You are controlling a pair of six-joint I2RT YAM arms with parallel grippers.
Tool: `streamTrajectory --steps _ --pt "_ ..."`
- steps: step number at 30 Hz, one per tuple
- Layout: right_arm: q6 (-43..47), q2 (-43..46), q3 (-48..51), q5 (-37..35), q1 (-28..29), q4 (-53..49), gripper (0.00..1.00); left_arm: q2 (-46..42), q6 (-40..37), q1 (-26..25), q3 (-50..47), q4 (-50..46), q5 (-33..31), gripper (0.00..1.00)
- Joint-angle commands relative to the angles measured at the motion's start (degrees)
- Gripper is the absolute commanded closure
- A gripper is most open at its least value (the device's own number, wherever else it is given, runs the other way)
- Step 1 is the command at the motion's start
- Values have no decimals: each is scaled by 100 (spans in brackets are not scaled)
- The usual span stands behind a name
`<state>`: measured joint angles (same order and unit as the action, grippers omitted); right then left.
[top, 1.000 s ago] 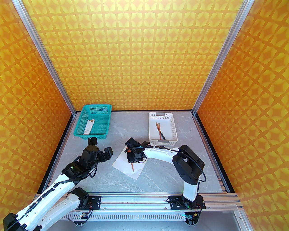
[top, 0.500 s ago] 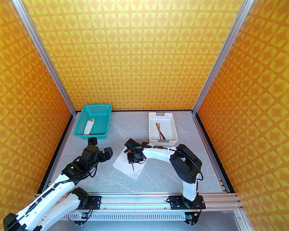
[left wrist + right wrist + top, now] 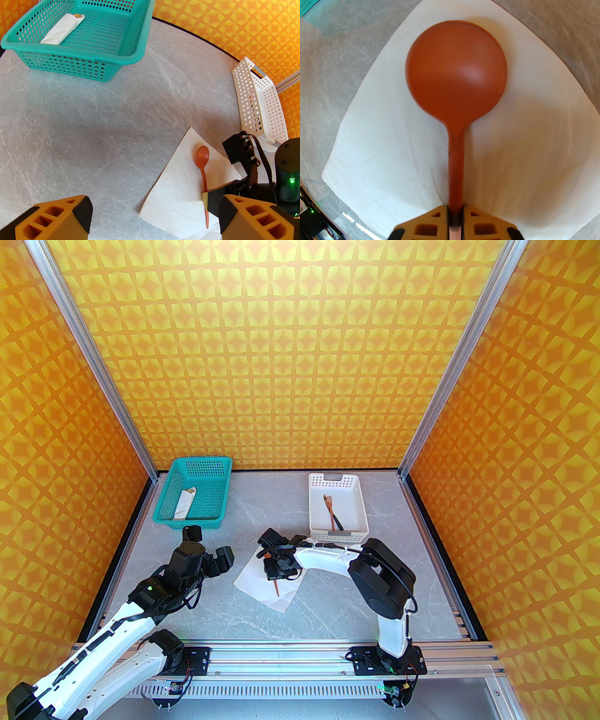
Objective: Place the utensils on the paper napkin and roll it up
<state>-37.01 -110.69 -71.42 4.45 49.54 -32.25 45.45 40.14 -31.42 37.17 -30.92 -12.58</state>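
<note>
Spoon (image 3: 276, 588) bowl out of sight beneath right arm (image 3: 328, 561) overhead

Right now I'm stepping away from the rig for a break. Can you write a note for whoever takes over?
The left claw is open and holds nothing, hovering over the table left of the napkin.
The right claw is shut on the handle of the spoon.
Done: the spoon lies on the napkin, not yet released.
The fork and knife are in the white basket.
Left: release the spoon, bring the fork and knife over, roll the napkin up.
</note>
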Motion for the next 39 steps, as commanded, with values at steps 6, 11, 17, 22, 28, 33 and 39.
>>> streamTrajectory --steps 6,11,17,22,28,33,39 --pt "98 -80 -69 -146 28 -62 82 -115 -89 61 -74 -177 -107 7" --pt "107 32 -66 -146 22 -62 78 -168 -95 66 -67 -221 -111 7" --pt "141 215 -130 -138 25 -136 76 -212 -123 66 -43 -265 -111 7" --pt "228 495 -252 -228 22 -284 73 -230 -154 66 26 -306 -109 6" --pt "520 915 -448 -646 -12 -663 70 -274 -122 66 74 -330 -57 4" --pt "757 1305 -472 -855 -252 -868 68 -227 -62 66 20 -207 250 4" --pt "1148 1882 -389 -1118 -762 -1121 65 3 -25 40 -90 68 939 1"
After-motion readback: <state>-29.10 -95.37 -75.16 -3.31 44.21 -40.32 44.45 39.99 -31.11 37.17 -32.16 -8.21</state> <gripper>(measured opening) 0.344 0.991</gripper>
